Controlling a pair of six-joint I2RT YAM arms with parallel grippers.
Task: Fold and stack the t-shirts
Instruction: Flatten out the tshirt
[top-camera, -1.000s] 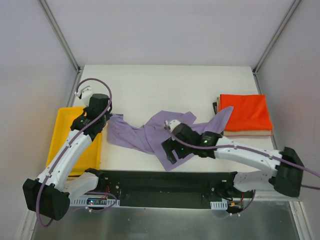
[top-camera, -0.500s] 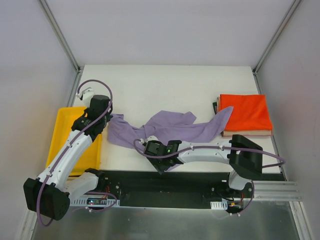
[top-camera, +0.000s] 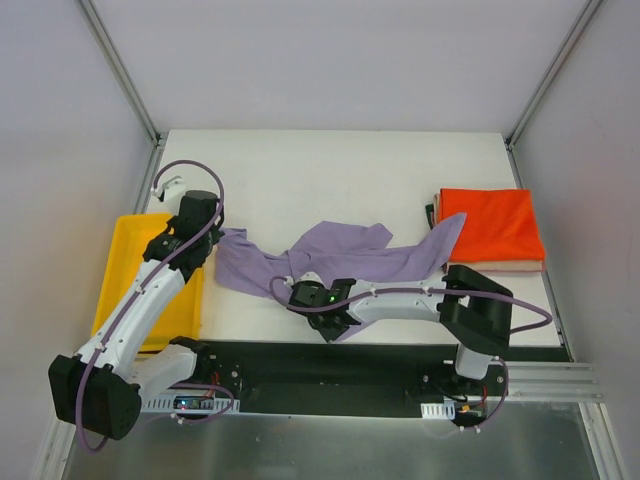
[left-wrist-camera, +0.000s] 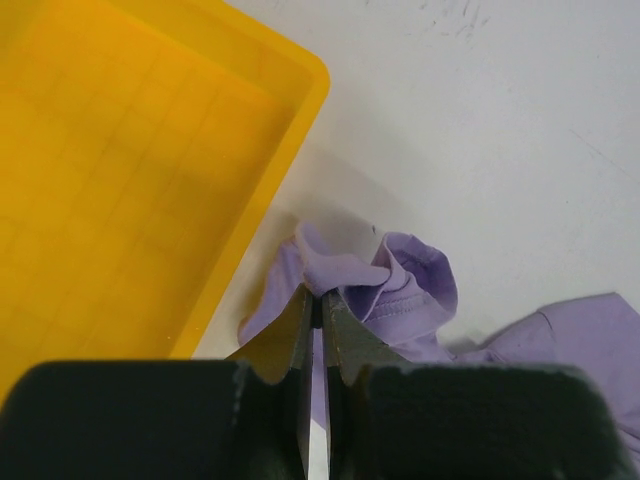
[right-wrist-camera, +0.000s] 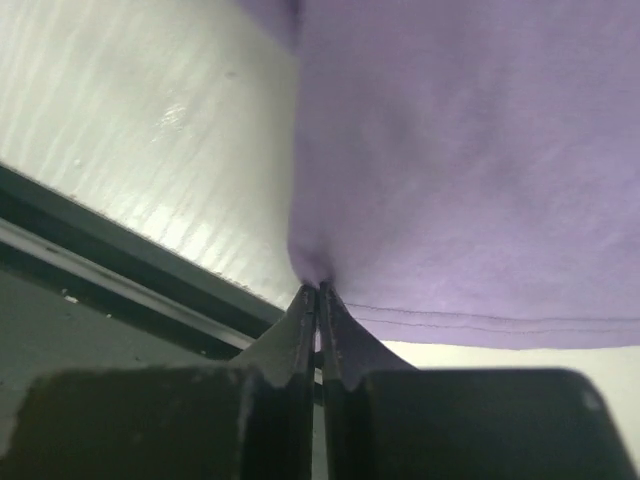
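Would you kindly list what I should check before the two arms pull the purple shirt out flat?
1. Left tool shut on the purple shirt at its corner: ok.
2. Right tool shut on its near hem: ok.
3. Shirt outside the yellow tray: ok.
4. Shirt free of twists: not ok, bunched in the middle.
5. Shirt clear of the orange stack: not ok, one end overlaps its edge.
6. One layer only in each grip: cannot tell.

no legible text, labels, nos. or signs anywhere
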